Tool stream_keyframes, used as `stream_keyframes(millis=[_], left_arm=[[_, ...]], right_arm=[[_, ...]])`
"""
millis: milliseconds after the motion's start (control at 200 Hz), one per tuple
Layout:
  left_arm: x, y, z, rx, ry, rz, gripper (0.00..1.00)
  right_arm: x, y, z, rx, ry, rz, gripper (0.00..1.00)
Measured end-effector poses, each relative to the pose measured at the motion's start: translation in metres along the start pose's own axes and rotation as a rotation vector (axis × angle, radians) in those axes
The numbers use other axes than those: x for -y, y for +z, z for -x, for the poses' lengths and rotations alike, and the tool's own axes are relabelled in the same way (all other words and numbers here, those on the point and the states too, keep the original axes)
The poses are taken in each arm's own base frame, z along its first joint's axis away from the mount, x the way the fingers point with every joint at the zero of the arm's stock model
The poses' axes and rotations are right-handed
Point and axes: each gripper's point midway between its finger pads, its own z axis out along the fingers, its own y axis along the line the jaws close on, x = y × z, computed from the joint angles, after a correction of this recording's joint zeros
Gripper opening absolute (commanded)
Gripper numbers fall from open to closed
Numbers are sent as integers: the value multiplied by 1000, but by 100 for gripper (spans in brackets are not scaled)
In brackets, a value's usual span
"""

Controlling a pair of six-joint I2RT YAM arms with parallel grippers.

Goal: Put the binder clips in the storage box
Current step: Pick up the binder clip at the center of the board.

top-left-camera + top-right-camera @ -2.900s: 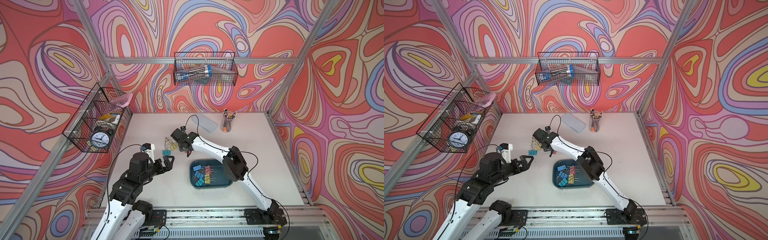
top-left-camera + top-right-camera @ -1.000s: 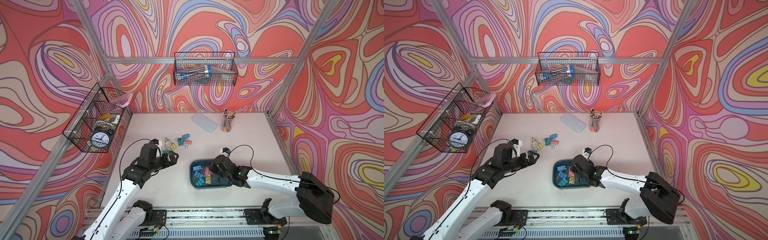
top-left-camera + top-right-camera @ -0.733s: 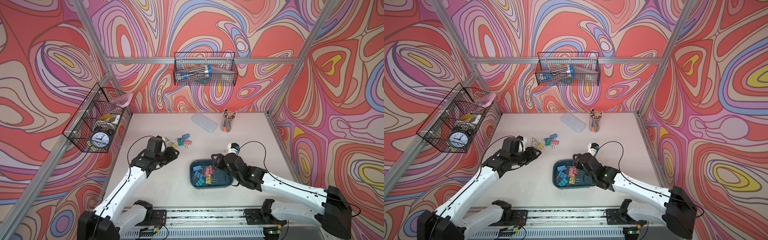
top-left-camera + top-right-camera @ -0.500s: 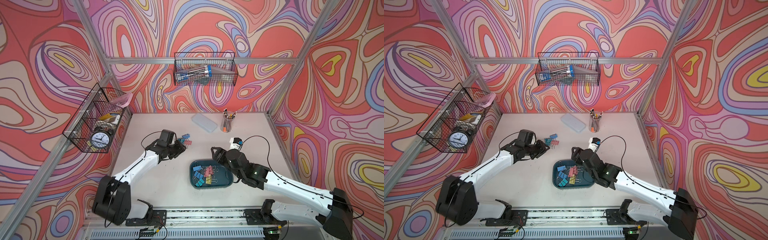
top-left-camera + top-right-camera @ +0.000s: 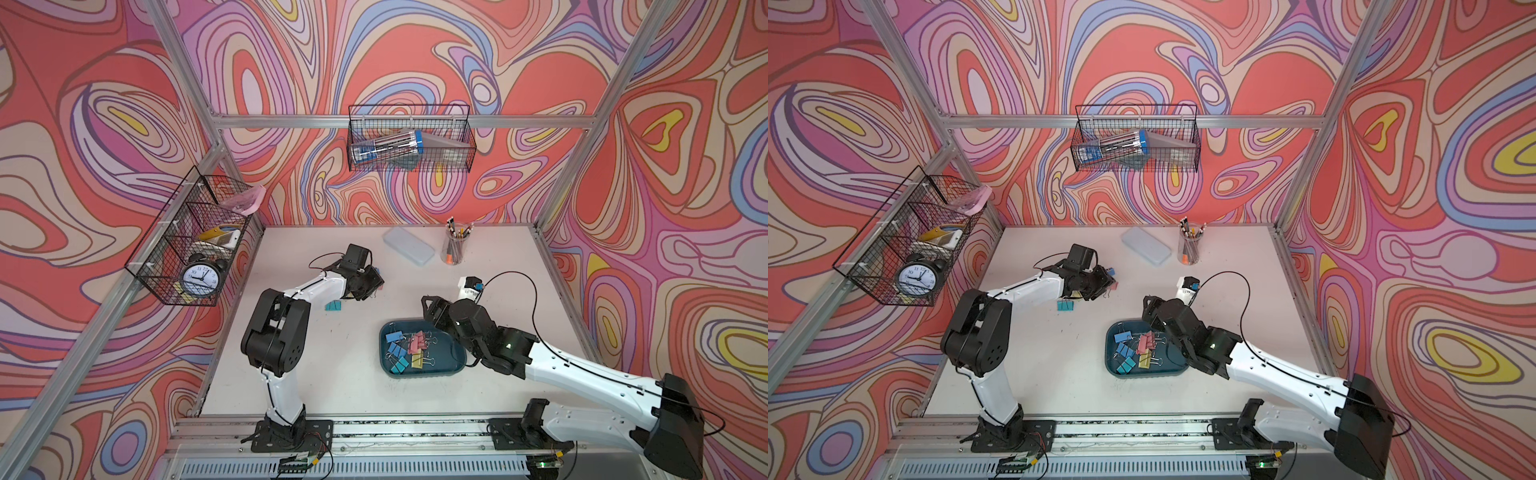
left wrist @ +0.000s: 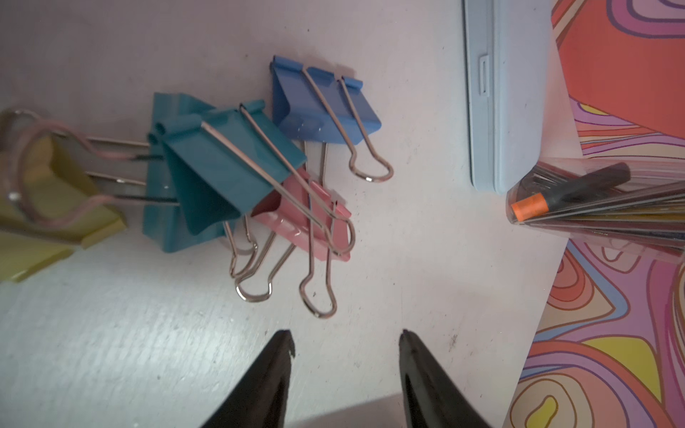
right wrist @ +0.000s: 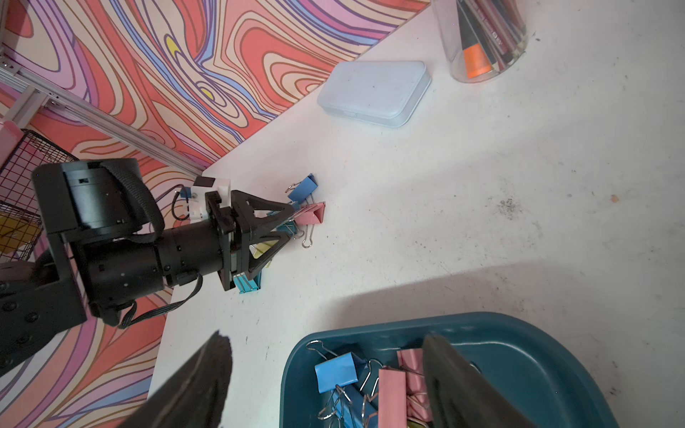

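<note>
Seemingly both empty: left hand (image 6: 345, 335) half-open by binder clips (image 6: 237, 166), right hand (image 7: 326, 339) wide.

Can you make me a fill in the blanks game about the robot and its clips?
The left gripper hangs ____ near loose clips on the table.
The clips inside the box are blue, pink, teal and ____.
The clock sits inside a hanging wire ____.
Missing words: open, yellow, basket.
</note>
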Motion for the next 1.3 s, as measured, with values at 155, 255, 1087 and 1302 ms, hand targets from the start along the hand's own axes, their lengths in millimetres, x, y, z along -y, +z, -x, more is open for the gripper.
stream_keyframes(millis=[155, 255, 1087, 1302], left_arm=[[-9, 9, 5, 23, 14, 43, 34], [-16, 13, 6, 32, 26, 70, 25], [-9, -51, -61, -73, 187, 75, 0], [6, -132, -108, -46, 363, 91, 0]], right_arm=[[3, -3, 1, 2, -2, -6, 83], [5, -4, 0, 0, -6, -12, 83], [21, -6, 21, 10, 12, -87, 93], [52, 7, 39, 3, 86, -164, 95]])
